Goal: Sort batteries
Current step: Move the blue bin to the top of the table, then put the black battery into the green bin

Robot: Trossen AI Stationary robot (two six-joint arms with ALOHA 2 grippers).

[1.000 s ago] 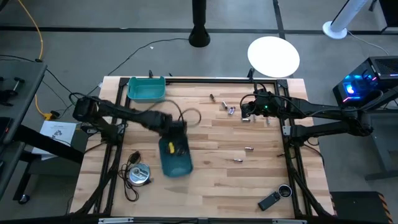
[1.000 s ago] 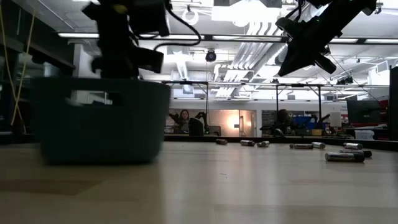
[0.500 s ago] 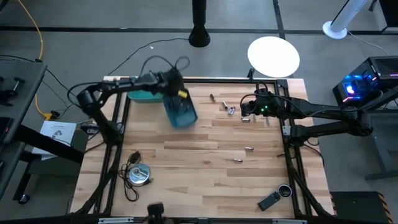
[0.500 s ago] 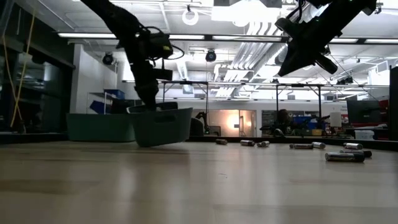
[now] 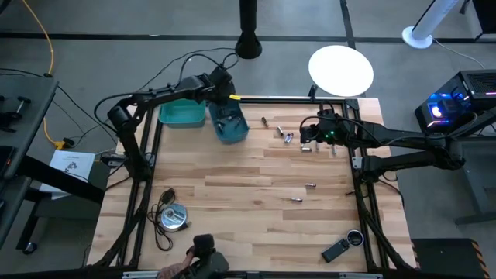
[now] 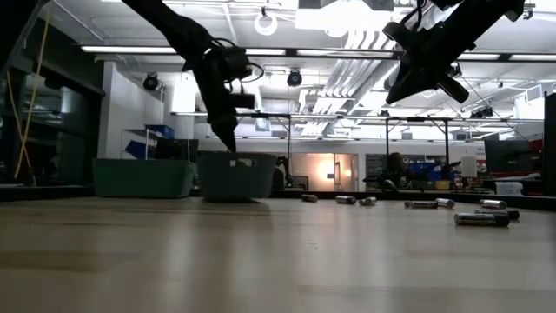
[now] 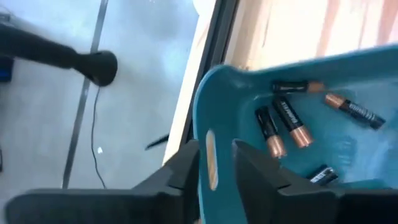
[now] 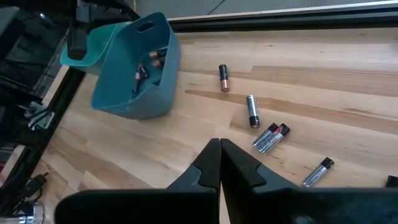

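Two teal bins stand side by side at the table's far edge. One bin (image 5: 182,113) is nearer the left corner. The other (image 5: 229,124) (image 6: 234,174) rests flat on its base and holds several batteries (image 7: 289,121). My left gripper (image 7: 214,165) (image 5: 225,102) stands open over that bin's far end wall, one finger inside and one outside. More batteries (image 5: 288,137) (image 8: 252,111) lie loose on the wood at the far right, and two (image 5: 310,185) nearer the middle. My right gripper (image 8: 219,152) (image 5: 308,139) hangs shut above the far-right ones. My left gripper straddles the bin's far end wall (image 7: 209,158), at its handle slot, slanting down from the far side. A gap shows between the wall and the inner finger (image 7: 252,171). Whether the outer finger (image 7: 183,171) touches the wall, I cannot tell. The bin stands on the table.
A round silver disc with a black cable (image 5: 172,217) lies near the front left. A black gadget (image 5: 335,249) and a small round part (image 5: 355,237) lie at the front right. A person's hand with a dark object (image 5: 200,252) shows at the near edge.
My left gripper has swung from the table's near-left middle to the far edge, carrying the bin of batteries. Half a second ago the bin hung tilted and clear of the table. It now stands level on the wood beside the other bin.
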